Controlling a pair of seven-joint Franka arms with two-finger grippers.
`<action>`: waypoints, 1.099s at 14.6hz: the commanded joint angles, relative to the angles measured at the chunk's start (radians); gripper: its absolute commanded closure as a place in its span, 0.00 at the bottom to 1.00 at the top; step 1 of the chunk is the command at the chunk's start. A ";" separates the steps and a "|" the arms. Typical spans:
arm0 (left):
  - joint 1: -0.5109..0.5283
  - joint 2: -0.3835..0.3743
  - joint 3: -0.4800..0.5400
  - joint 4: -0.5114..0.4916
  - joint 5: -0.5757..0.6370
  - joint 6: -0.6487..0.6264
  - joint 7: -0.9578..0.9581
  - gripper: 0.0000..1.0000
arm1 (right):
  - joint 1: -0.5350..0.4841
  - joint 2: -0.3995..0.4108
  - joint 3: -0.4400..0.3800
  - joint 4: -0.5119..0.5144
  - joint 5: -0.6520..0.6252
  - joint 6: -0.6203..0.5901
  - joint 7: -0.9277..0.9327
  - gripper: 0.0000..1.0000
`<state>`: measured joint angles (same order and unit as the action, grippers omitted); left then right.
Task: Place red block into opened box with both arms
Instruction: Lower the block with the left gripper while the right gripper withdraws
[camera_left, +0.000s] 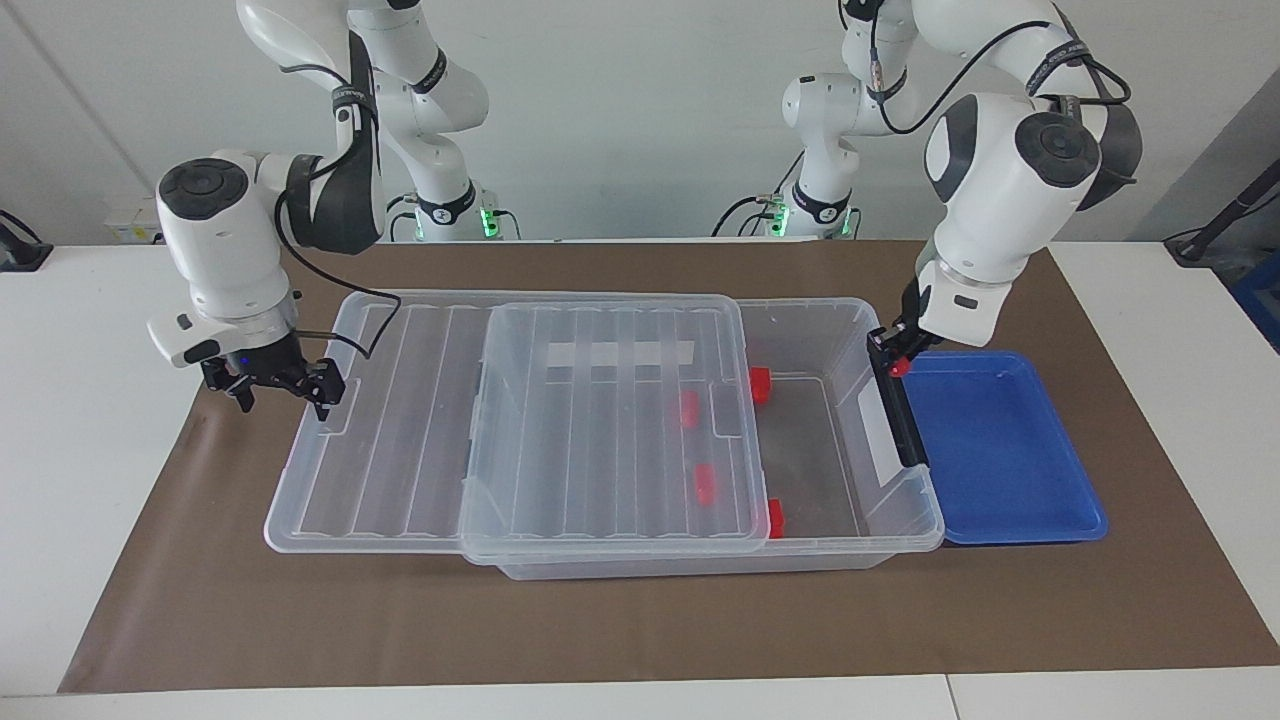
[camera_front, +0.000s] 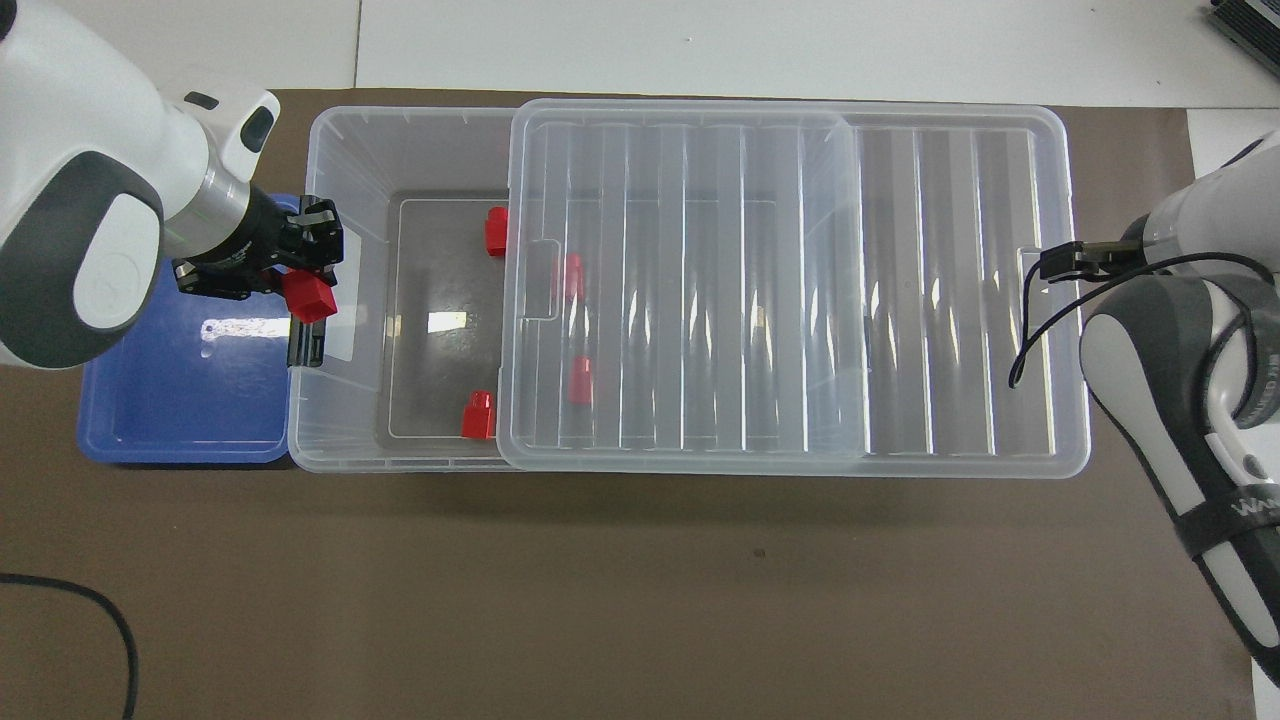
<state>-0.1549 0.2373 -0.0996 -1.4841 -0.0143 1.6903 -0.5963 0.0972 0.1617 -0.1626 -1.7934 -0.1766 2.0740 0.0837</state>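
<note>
My left gripper (camera_left: 894, 355) (camera_front: 303, 283) is shut on a red block (camera_left: 899, 368) (camera_front: 310, 298) and hangs over the box's black end handle (camera_left: 900, 420), where the blue tray meets the box. The clear box (camera_left: 905, 505) (camera_front: 340, 150) is open at that end. Its ribbed lid (camera_left: 600, 430) (camera_front: 750, 300) is slid toward the right arm's end and overhangs the box there. My right gripper (camera_left: 285, 385) (camera_front: 1060, 262) is open, with one fingertip at the lid's end tab. Several red blocks lie in the box: two uncovered (camera_left: 760, 384) (camera_left: 776, 518), two under the lid (camera_left: 689, 407) (camera_left: 706, 483).
A blue tray (camera_left: 1000, 450) (camera_front: 180, 390) lies against the box's handle end with nothing in it. Box and tray sit on a brown mat (camera_left: 640, 620). White table surface borders the mat at both ends.
</note>
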 joint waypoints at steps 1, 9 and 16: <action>-0.043 -0.009 0.012 -0.023 -0.009 0.093 -0.098 1.00 | -0.002 -0.071 0.011 -0.003 0.063 -0.058 -0.007 0.00; -0.123 -0.010 0.012 -0.261 0.083 0.376 -0.111 1.00 | -0.013 -0.208 -0.003 0.089 0.181 -0.342 -0.004 0.00; -0.127 0.094 0.014 -0.323 0.166 0.531 -0.112 1.00 | -0.005 -0.214 -0.006 0.147 0.174 -0.491 -0.010 0.00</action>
<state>-0.2673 0.3075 -0.1009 -1.7891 0.1232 2.1624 -0.6917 0.0986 -0.0581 -0.1724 -1.6445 -0.0226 1.5788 0.0844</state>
